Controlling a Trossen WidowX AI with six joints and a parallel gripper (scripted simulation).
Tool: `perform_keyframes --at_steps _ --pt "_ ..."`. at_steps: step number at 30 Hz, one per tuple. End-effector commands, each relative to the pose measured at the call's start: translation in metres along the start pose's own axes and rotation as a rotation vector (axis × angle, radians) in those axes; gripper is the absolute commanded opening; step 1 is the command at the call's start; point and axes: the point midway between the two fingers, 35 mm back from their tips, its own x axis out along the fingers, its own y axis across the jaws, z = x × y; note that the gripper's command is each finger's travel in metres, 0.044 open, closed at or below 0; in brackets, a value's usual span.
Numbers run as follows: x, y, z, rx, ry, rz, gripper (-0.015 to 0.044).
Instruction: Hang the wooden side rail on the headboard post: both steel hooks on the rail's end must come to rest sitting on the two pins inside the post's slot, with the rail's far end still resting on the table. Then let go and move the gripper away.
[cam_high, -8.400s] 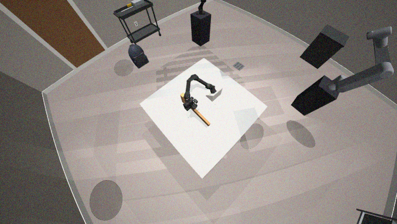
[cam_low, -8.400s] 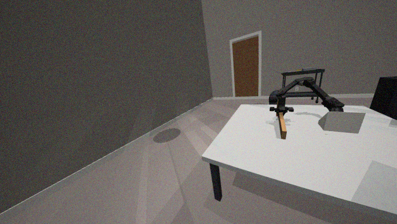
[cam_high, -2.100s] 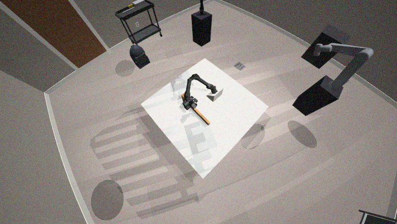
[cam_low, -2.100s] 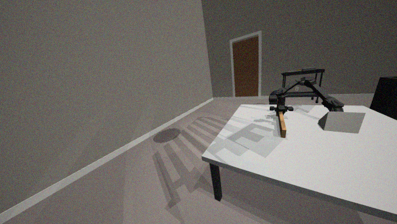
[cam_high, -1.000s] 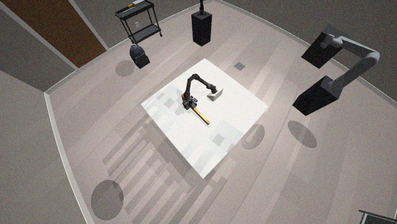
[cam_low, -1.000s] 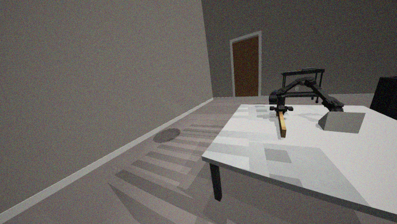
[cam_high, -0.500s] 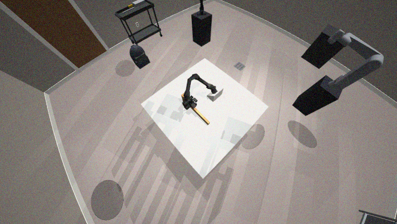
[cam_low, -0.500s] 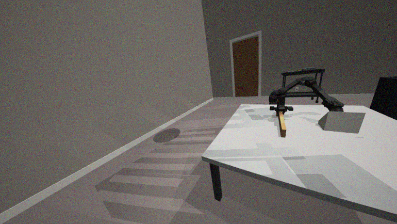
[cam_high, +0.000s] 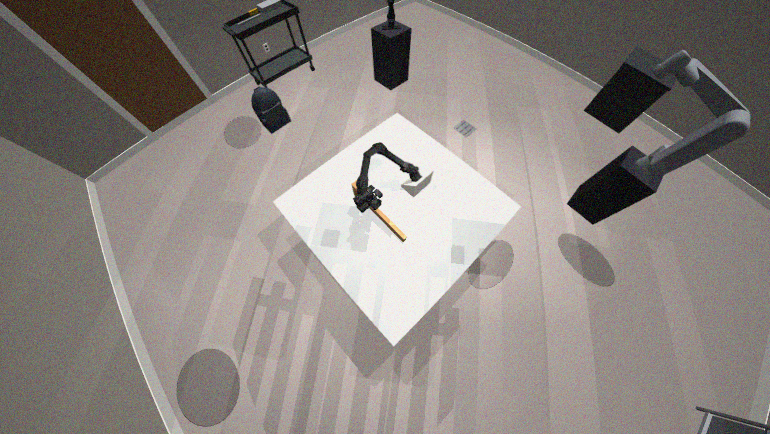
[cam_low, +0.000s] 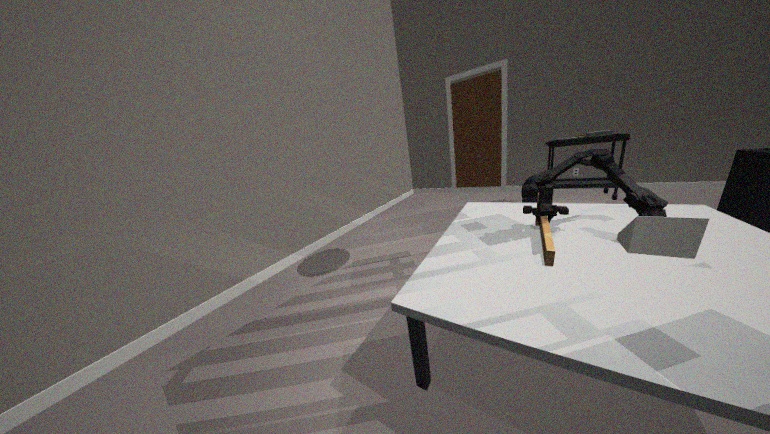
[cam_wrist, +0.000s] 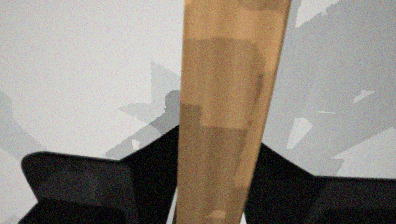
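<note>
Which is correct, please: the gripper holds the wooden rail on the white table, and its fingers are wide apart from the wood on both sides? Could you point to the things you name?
The fingers are not apart from it: the wrist view shows the gripper (cam_high: 368, 199) (cam_low: 545, 215) (cam_wrist: 210, 130) closed on the wooden rail (cam_high: 389, 224) (cam_low: 547, 237) (cam_wrist: 222, 82).

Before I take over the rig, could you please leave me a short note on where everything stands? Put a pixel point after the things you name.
Gripper (cam_high: 372, 207) (cam_low: 544, 216) (cam_wrist: 210, 130): shut on the wooden rail.
Wooden rail (cam_high: 389, 224) (cam_low: 546, 237) (cam_wrist: 225, 85): over the white table (cam_high: 393, 291) (cam_low: 539, 301), one end reaching out past the gripper.
Headboard post, pins and hooks: I can't make them out.
Done: rail gripped.
Left, as far as I can tell: seat both hooks on the pins, far end on the table, then let go and back away. Check the hooks before releasing.
</note>
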Motion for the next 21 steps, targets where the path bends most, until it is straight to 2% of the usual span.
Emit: perform_keyframes --at_steps 1,21 --pt "-0.0016 -0.0006 -0.0002 -0.005 0.002 -0.006 0.0" --pt "-0.0024 -0.0012 -0.0024 -0.005 0.002 -0.006 0.0"
